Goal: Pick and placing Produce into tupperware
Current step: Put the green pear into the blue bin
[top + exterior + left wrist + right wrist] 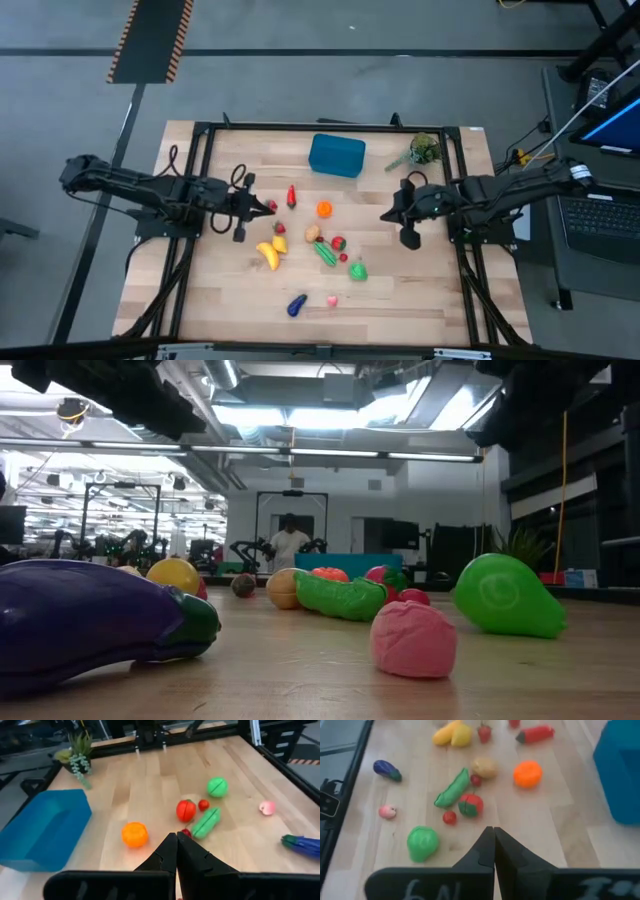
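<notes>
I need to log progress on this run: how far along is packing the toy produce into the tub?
Nothing looks done: the blue tub shows no piece inside from above. Nothing is in hand either; the left hand and right hand are both shut and empty, above the table at either side of the pile. All is left, including the orange, banana, green pear and eggplant.

From overhead we look straight down on the whole worktop [200, 290]. Our low camera sits at worktop height, very near the purple eggplant [90, 615], facing level into the room. Each wrist camera looks forward past its own claw, left claw [176, 851] and right claw [493, 845], from opposite sides. Both share the orange piece [134, 834] and blue tub [620, 770] ahead.
</notes>
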Controlling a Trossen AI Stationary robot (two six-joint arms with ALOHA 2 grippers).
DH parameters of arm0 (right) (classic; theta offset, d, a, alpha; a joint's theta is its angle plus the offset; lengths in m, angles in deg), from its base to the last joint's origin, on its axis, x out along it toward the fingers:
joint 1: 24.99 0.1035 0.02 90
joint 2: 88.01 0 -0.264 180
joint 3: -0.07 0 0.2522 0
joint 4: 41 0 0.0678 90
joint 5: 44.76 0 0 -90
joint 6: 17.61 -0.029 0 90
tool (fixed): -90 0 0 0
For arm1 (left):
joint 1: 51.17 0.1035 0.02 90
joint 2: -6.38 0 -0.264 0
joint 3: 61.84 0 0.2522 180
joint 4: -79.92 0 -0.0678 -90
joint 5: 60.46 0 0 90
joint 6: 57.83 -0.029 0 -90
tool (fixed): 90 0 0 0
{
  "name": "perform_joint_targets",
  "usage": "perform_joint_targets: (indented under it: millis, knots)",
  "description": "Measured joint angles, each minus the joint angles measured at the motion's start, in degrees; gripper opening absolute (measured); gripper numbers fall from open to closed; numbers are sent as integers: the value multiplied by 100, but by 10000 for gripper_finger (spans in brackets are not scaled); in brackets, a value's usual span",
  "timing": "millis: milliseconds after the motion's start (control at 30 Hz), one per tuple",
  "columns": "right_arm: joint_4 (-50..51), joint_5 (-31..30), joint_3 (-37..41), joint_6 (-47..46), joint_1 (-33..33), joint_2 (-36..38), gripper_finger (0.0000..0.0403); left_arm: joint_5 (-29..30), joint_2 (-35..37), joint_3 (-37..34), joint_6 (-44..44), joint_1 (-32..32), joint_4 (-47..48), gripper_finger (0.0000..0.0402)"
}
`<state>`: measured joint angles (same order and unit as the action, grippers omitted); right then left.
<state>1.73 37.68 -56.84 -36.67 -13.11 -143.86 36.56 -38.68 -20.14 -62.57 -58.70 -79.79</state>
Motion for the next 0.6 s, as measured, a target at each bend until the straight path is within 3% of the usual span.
perform_joint_targets:
  millis: [167, 333, 600]
  knots:
    - [585, -515, -603, -545, 547, -547, 2, 284, -70, 0, 197, -435, 57, 0]
    - [757, -1025, -1172, -915, 1078, -1295, 1, 987, -364, 8, 358, -1034, 9, 0]
    - [1375, -1083, -1908, -1983, 1489, -2612, 1, 1300, -907, -2, 914, -1515, 40, 0]
